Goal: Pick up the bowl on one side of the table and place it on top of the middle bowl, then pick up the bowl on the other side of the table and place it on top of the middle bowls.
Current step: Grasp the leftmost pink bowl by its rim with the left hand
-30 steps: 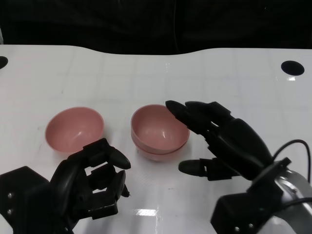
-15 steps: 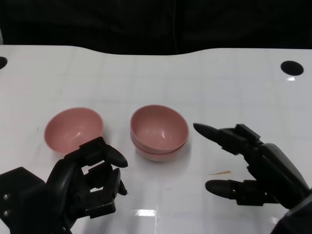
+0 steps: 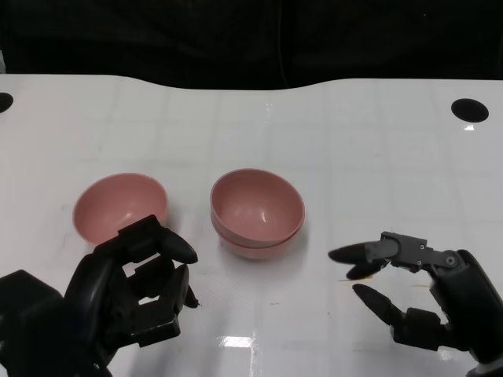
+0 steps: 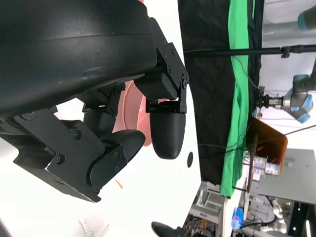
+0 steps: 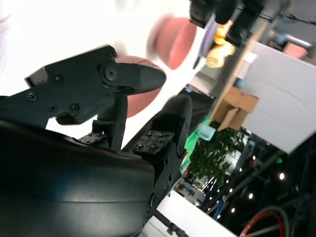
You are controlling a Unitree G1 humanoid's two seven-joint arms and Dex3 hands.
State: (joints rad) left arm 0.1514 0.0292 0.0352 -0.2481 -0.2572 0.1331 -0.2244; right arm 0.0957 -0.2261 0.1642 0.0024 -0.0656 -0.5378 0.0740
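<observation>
Two pink bowls point(image 3: 257, 212) sit nested at the table's middle. A single pink bowl point(image 3: 119, 206) stands to their left. My left hand point(image 3: 130, 294) hovers just in front of that single bowl, its fingers curled in with nothing in them. In the left wrist view a strip of pink bowl point(image 4: 134, 103) shows behind the curled fingers point(image 4: 167, 131). My right hand point(image 3: 413, 294) is low at the near right, well apart from the nested bowls, fingers half closed and empty. The right wrist view shows blurred pink bowls point(image 5: 174, 42) beyond its fingers point(image 5: 133, 79).
The white table point(image 3: 354, 157) has a wavy far edge against a dark backdrop. Black round holes sit at the far right point(image 3: 470, 109) and far left point(image 3: 4, 100). A thin orange fleck point(image 3: 344, 280) lies on the table by my right hand.
My right hand has drawn back from the rim of the nested bowls toward the near right corner, empty. My left hand has barely shifted. The bowls have not moved.
</observation>
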